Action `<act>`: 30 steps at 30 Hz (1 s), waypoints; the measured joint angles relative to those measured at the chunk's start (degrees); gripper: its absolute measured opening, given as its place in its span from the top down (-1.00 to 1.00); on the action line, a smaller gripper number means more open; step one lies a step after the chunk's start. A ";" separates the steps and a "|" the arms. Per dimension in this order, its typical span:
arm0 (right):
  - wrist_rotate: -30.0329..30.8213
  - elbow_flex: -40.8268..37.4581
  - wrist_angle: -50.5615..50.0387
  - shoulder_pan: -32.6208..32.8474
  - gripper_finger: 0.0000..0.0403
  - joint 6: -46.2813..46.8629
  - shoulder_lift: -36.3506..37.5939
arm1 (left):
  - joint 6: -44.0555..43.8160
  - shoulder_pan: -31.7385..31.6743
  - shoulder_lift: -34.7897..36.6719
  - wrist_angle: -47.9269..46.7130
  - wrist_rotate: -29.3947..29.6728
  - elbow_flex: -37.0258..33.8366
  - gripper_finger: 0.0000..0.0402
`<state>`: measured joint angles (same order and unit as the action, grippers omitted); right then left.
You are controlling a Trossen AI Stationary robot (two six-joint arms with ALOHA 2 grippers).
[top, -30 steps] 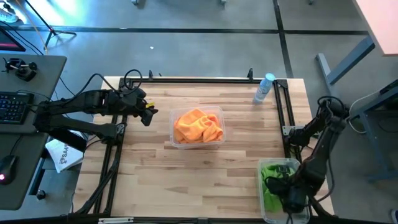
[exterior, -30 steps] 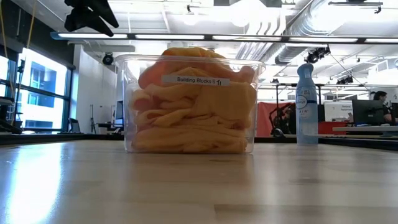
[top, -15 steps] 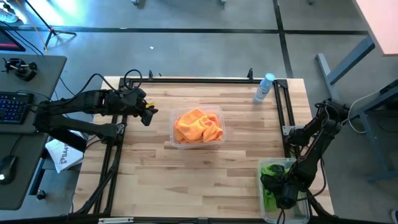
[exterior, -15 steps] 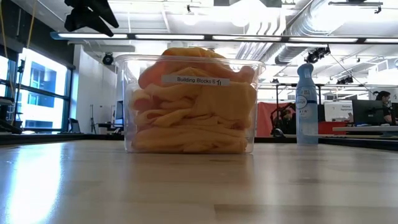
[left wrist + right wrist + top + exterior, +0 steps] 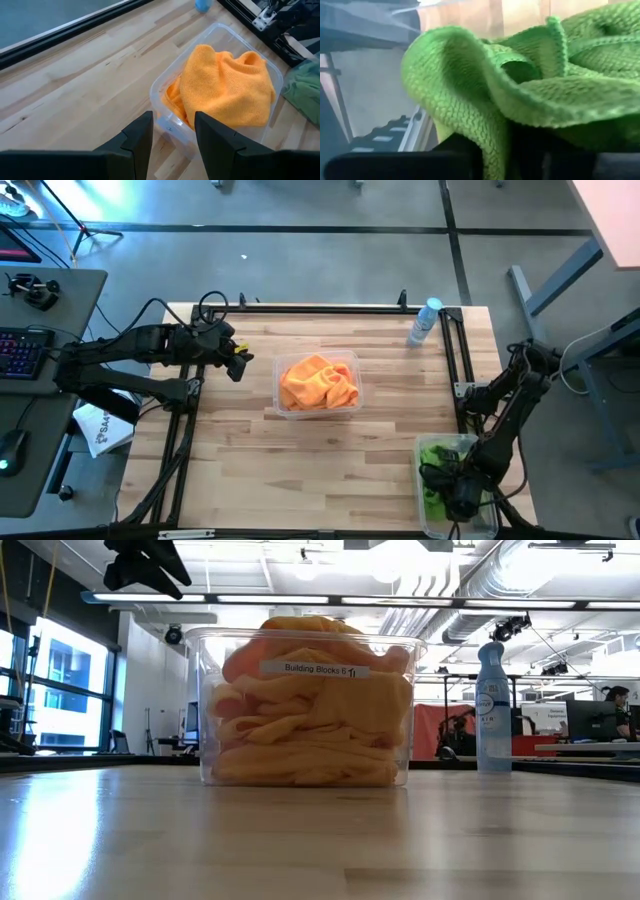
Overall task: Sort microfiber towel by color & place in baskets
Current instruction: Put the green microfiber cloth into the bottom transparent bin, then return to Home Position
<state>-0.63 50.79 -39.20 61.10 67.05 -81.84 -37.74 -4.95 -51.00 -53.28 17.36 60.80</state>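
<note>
Orange microfiber towels (image 5: pixel 318 383) fill a clear basket (image 5: pixel 352 360) at the table's middle; they also show in the low view (image 5: pixel 305 710) and the left wrist view (image 5: pixel 225 90). Green towels (image 5: pixel 432 470) lie in a second clear basket (image 5: pixel 422 515) at the near right corner. My right gripper (image 5: pixel 452 495) hangs low over that basket, pointing steeply down. Its wrist view is filled by a green towel (image 5: pixel 520 75) bunched in folds right in front of it. My left gripper (image 5: pixel 172 135) stands open and empty above the table, left of the orange basket.
A clear spray bottle with a blue cap (image 5: pixel 425 322) stands at the far right of the table. Black frame rails run along the table's left, right and far sides. Bare wood lies in front of the orange basket.
My right gripper has sunk toward the green towels in the near right basket.
</note>
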 joint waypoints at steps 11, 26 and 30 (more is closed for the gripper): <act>2.55 17.61 -24.28 0.00 0.34 1.51 -0.02 | 0.46 0.00 0.00 0.00 0.05 0.00 0.34; 8.83 35.95 -46.68 0.04 0.94 -1.03 0.03 | 3.06 0.00 0.00 -0.02 -0.58 0.00 0.34; 20.05 34.88 -47.48 0.03 0.87 -2.93 0.04 | 3.26 0.00 0.00 -0.02 -0.38 0.00 0.34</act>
<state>19.42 85.67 -86.68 61.13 64.12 -81.80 -34.48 -4.95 -51.00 -53.30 16.98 60.80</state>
